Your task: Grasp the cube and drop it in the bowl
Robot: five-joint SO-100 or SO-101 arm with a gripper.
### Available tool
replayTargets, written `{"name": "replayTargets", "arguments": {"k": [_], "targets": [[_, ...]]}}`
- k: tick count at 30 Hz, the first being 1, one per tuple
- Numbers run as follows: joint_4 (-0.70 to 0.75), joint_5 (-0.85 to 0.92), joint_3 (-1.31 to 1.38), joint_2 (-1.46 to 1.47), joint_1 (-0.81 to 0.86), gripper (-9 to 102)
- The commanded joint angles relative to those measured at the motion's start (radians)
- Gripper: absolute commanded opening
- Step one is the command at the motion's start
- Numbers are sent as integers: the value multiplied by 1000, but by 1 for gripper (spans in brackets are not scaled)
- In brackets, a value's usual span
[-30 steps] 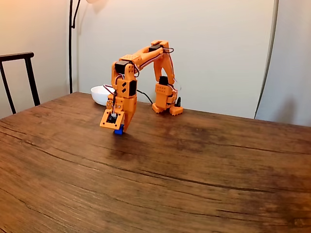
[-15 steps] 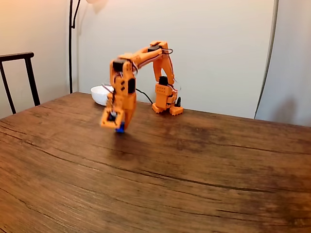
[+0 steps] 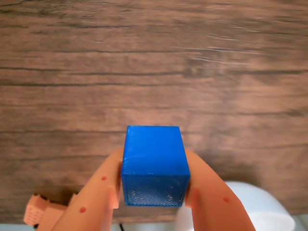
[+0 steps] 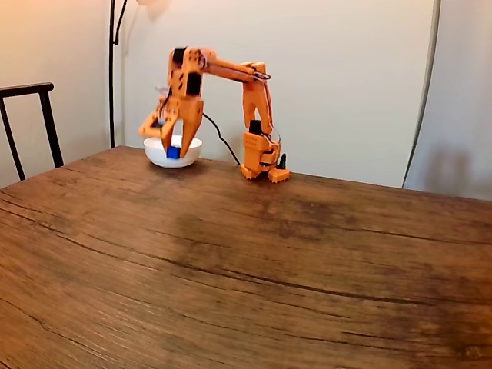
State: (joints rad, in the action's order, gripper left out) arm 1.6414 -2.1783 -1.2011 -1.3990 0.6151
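In the wrist view the bright-blue cube (image 3: 154, 166) is clamped between my gripper's (image 3: 154, 159) two orange fingers (image 3: 96, 192), well above the wooden table. Part of the white bowl (image 3: 240, 207) shows at the bottom right, below and beside the cube. In the fixed view the orange arm is raised and the gripper (image 4: 171, 147) hangs at the far left of the table, shut on the cube (image 4: 174, 152). The cube appears in front of the bowl (image 4: 192, 148), near rim height. Whether it is over the bowl's opening I cannot tell.
The arm's base (image 4: 261, 163) stands at the table's far edge by the wall. A dark chair (image 4: 27, 123) and a lamp pole (image 4: 113, 69) stand off the table to the left. The wooden table (image 4: 269, 269) stretches wide toward the camera.
The arm has lifted the cube off the table and moved it a little way toward the bowl. The grip on the cube has held throughout.
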Motion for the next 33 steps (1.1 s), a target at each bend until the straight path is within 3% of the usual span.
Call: {"name": "replayTargets", "arguments": {"k": [1,7,18,26,33], "targets": [[49,-12,26,-132,74,4],[114,-86,26,-242,202,4],[98,-255,-152,-376,505,4],[-35,-353,-262,-419,721,4],[-255,-367,-462,-422,839,4]]}}
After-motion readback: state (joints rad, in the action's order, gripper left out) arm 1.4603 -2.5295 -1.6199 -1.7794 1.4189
